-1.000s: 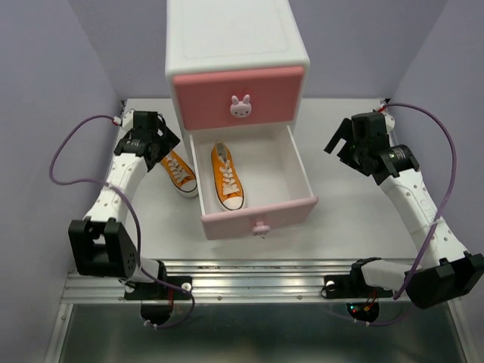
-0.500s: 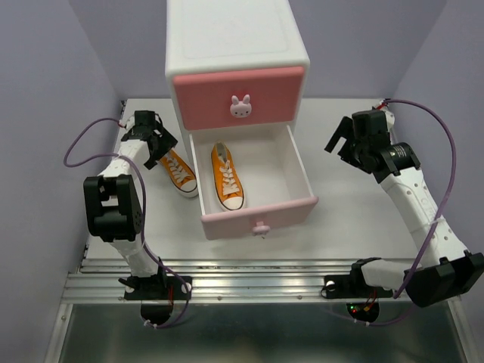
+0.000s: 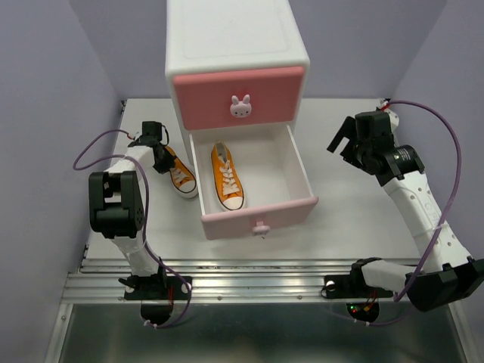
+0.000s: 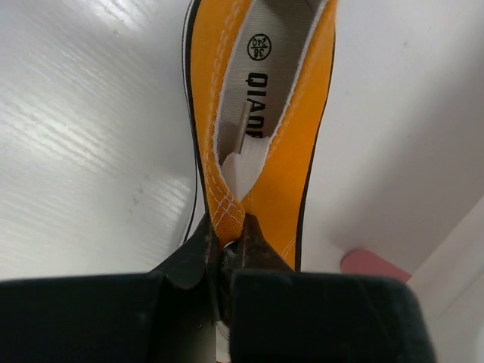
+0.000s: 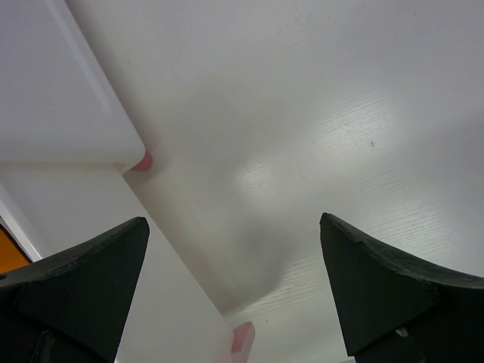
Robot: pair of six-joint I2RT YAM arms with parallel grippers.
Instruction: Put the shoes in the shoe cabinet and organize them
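Note:
The shoe cabinet stands at the back of the table, its upper pink drawer shut and its lower pale pink drawer pulled out. One orange shoe lies inside the open drawer, toe toward the front. A second orange shoe lies on the table just left of the drawer. My left gripper is shut on that shoe's upper at the front of its opening, and the insole shows beyond it. My right gripper hangs open above the table to the right of the cabinet, nothing between its fingers.
Lilac walls close in the white table on the left, back and right. The open drawer's right wall and the cabinet's corner lie below and left of the right gripper. A metal rail runs along the near edge.
The left arm folded in and its gripper came down onto the middle of the orange shoe on the table and shut on it. The right arm barely moved.

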